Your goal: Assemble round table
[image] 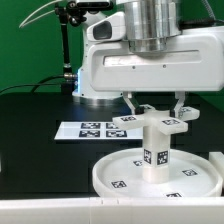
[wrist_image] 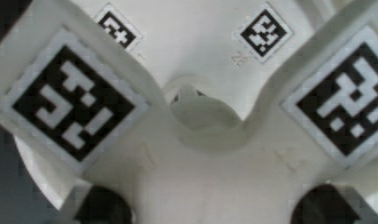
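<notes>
End effector (image: pixel 153 108) was clamped on the cross-shaped base (image: pixel 152 121), held level directly above the upright leg (image: pixel 156 150), whose vertical axis rose from the round disc (image: pixel 120 170) on the tabletop (image: pixel 40 120).

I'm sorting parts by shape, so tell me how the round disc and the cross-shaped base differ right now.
The round disc lies flat on the table, while the cross-shaped base sits raised on top of the upright leg. The disc is a wide rimmed circle; the base has separate arms and is smaller across. The gripper is at the base, not the disc. Both are white and carry square black-and-white tags.
</notes>
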Motion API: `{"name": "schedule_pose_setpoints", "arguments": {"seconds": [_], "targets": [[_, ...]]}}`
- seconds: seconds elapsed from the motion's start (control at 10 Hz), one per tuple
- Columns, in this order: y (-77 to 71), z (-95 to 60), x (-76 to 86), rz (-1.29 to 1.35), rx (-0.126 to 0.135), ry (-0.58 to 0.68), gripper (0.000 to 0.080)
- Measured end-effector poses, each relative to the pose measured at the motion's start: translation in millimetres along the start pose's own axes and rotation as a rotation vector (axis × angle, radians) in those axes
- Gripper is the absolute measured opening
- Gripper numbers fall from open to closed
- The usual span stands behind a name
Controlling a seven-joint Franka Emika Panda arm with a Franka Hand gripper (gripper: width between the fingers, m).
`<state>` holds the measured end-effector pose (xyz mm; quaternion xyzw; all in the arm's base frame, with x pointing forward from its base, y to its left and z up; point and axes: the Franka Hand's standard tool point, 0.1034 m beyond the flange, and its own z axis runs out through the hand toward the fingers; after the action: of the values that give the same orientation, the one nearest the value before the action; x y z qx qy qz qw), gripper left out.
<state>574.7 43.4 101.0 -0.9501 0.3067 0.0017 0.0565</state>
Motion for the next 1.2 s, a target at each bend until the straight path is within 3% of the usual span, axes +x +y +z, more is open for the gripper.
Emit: {"name": "schedule_pose_setpoints", "arguments": {"seconds": [1.2], "targets": [[-0.3, 0.3, 0.7, 0.742, 0.044, -0.036, 0.0443]]}}
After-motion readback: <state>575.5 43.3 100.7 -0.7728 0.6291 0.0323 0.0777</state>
